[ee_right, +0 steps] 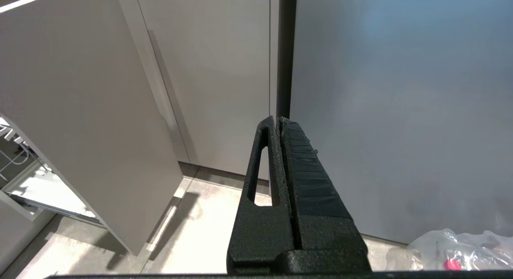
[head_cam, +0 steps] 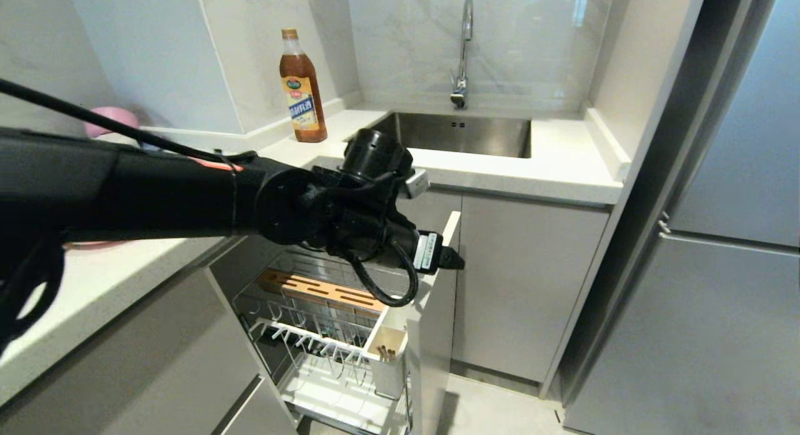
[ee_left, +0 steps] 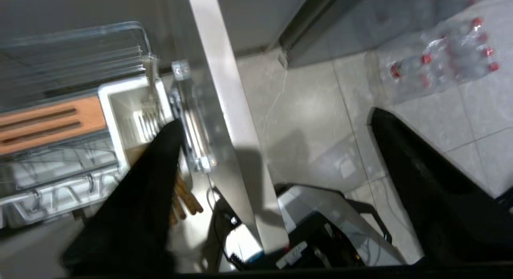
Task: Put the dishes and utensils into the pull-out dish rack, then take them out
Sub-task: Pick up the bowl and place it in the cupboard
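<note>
The pull-out dish rack point(head_cam: 325, 335) stands drawn out under the counter, with its copper-brown slotted strip point(head_cam: 319, 290) and white caddy point(head_cam: 389, 350). Several utensils stand in that caddy. My left gripper point(head_cam: 451, 257) hangs over the top edge of the rack's pale front panel point(ee_left: 224, 94). In the left wrist view this gripper point(ee_left: 274, 119) is open, one finger over the caddy side and the other over the floor, with the panel between them untouched. A pink dish point(head_cam: 114, 118) shows on the counter behind my left arm. The spoon is out of view. My right gripper point(ee_right: 278, 120) is shut and empty, parked low.
An oil bottle point(head_cam: 303, 88) stands on the counter beside the sink point(head_cam: 462, 135) and faucet point(head_cam: 462, 47). A tall fridge point(head_cam: 719, 285) fills the right. A pack of water bottles point(ee_left: 441, 50) lies on the floor tiles.
</note>
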Motion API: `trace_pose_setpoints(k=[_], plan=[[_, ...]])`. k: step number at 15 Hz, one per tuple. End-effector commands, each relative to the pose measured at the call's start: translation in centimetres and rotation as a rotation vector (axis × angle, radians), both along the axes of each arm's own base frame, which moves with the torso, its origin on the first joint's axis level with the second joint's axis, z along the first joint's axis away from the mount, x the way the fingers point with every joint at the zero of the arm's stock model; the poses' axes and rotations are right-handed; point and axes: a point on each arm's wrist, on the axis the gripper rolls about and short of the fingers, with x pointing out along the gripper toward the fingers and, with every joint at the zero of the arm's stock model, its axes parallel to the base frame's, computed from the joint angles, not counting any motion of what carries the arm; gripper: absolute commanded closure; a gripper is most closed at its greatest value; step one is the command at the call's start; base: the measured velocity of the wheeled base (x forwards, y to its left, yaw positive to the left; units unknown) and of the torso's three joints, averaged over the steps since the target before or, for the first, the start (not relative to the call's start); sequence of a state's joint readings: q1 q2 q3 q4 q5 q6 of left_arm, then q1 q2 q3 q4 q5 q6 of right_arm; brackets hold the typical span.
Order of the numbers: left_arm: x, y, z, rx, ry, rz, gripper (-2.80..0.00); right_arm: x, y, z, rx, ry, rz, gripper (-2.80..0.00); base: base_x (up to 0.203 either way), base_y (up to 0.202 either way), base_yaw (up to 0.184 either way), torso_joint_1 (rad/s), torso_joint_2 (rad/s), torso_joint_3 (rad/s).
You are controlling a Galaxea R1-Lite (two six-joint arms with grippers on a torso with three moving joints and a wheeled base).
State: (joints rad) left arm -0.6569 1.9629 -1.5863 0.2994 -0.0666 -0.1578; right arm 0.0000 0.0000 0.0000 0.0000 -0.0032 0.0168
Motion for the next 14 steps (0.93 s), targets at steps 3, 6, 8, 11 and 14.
trace_pose_setpoints(k=[3, 6, 8, 11, 14], plan=[[-4.0, 4.8, 7.3, -0.097, -0.172, 0.059, 0.00, 0.0, 0.0, 0.0, 0.000, 0.002, 0.000, 0.00, 0.000, 0.000, 0.000, 0.000, 0.00, 0.000], [-8.0, 10.3, 11.0, -0.139, -0.290, 0.150, 0.00, 0.0, 0.0, 0.0, 0.000, 0.002, 0.000, 0.00, 0.000, 0.000, 0.000, 0.000, 0.00, 0.000], [-12.0, 14.7, 13.2, -0.166, -0.384, 0.238, 0.00, 0.0, 0.0, 0.0, 0.000, 0.002, 0.000, 0.00, 0.000, 0.000, 0.000, 0.000, 0.00, 0.000], [-19.2, 20.9, 15.0, -0.089, -0.561, 0.407, 0.00, 0.0, 0.0, 0.0, 0.000, 0.002, 0.000, 0.00, 0.000, 0.000, 0.000, 0.000, 0.00, 0.000], [-27.9, 23.4, 13.7, -0.004, -0.736, 0.522, 0.00, 0.0, 0.0, 0.0, 0.000, 0.002, 0.000, 0.00, 0.000, 0.000, 0.000, 0.000, 0.00, 0.000]])
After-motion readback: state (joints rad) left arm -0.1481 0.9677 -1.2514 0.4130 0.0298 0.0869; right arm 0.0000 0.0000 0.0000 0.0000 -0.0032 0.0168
